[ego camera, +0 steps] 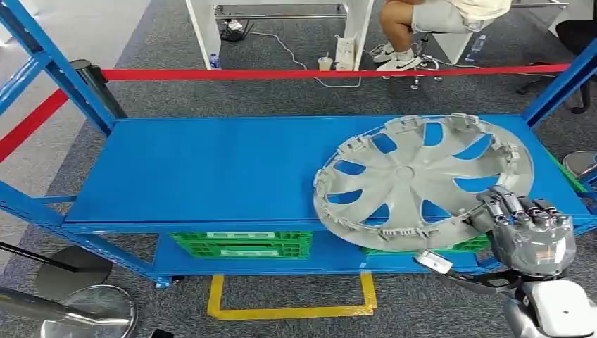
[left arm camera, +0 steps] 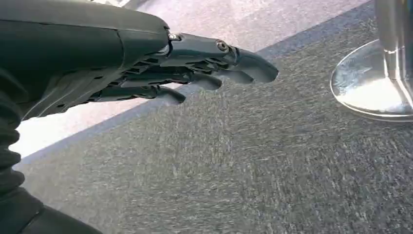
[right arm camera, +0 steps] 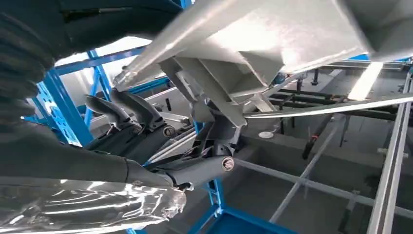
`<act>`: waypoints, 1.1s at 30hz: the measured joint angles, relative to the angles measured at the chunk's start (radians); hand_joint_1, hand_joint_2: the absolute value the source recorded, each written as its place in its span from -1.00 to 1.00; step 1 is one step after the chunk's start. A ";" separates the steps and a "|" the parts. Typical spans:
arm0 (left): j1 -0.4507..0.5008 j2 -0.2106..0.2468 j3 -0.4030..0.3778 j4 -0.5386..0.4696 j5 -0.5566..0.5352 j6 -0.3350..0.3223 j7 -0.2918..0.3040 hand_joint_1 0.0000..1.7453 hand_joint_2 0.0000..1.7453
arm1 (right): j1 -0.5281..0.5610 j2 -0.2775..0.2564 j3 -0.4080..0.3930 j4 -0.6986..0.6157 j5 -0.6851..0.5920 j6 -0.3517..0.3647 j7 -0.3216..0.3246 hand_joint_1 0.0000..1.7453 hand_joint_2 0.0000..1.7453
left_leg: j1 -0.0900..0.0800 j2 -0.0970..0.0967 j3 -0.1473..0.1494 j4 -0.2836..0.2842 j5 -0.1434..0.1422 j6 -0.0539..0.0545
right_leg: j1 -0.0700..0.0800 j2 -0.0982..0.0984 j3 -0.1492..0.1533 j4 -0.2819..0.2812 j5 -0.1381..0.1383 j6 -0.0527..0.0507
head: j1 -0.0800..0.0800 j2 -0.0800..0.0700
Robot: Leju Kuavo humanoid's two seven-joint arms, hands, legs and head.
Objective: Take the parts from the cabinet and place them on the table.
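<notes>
Right now the robot's right hand (ego camera: 526, 227) grips the near right edge of a grey wheel cover (ego camera: 421, 182), fingers (ego camera: 508, 205) curled over the rim. The cover sits on the blue shelf (ego camera: 211, 172) of the cabinet, at its right end, with its near edge overhanging the front lip where the hand has hold of it. It lies hollow side up, the clips around its rim pointing upward, and it looks slightly tilted, though I cannot tell how much of it touches the shelf. In the right wrist view the dark fingers (right arm camera: 131, 109) reach up against the pale underside of the cover (right arm camera: 272, 39), the blue shelf frame (right arm camera: 58, 105) just behind them.

The left hand (left arm camera: 160, 68) hangs low over the grey carpet (left arm camera: 253, 165), holding nothing, its fingers stretched out and a little apart, near the shiny round base of a barrier post (left arm camera: 375, 80).

Below the shelf, a green crate (ego camera: 241, 245) rests on the lower level. A red barrier tape (ego camera: 317, 73) runs behind the cabinet, and beyond it a person (ego camera: 422, 21) sits at a white table (ego camera: 281, 21). Yellow tape (ego camera: 288, 299) marks a rectangle on the floor in front.
</notes>
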 joint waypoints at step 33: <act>-0.002 0.016 0.091 0.000 0.079 -0.193 -0.076 -1.00 1.00 | 0.026 0.018 0.014 0.021 0.000 0.000 0.035 1.00 1.00 | -0.008 0.000 -0.001 0.005 -0.008 0.015 | -0.008 0.000 0.003 -0.007 0.001 0.013 | -0.001 0.000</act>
